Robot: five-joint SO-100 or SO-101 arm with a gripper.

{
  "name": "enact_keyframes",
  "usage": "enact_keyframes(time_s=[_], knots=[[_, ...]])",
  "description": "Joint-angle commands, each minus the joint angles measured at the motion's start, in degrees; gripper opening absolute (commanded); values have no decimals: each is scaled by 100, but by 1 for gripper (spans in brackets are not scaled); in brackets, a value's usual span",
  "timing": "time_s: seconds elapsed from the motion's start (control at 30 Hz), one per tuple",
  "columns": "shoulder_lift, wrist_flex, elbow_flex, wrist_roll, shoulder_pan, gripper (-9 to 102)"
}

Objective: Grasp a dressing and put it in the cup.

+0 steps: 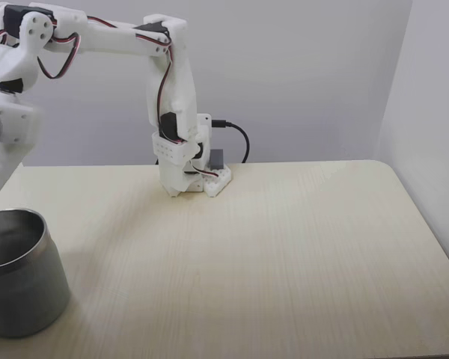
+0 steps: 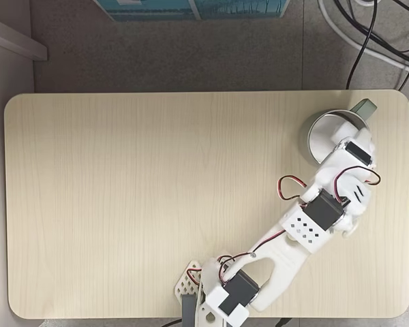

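A pale wood-grain table (image 2: 157,204) with rounded corners is lying under me, spreading out bare toward its left edge in a fixed view. Beyond its far edge a teal box (image 2: 191,8) is sitting on the grey floor (image 2: 68,48), and black and white cables (image 2: 368,34) are trailing past the far right corner.

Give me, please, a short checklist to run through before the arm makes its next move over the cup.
1. Cup upright on the table: ok.
2. Claw over the cup's mouth, as a fixed view from above shows: ok.
3. Dressing held in the claw: cannot tell; none is visible.
4. Claw open or shut: cannot tell; the fingertips are hidden or cut off.
5. Dressing already inside the cup: cannot tell; the arm covers part of the opening.
6. Cup well in from the table edge: not ok; it stands near a corner.
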Motion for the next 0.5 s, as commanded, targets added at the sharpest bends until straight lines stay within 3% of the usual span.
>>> enact_keyframes(time_s=[0.0, 0.47], knots=[[-290, 9, 18, -53, -70, 30], [-316, -79, -158, -149, -88, 30]])
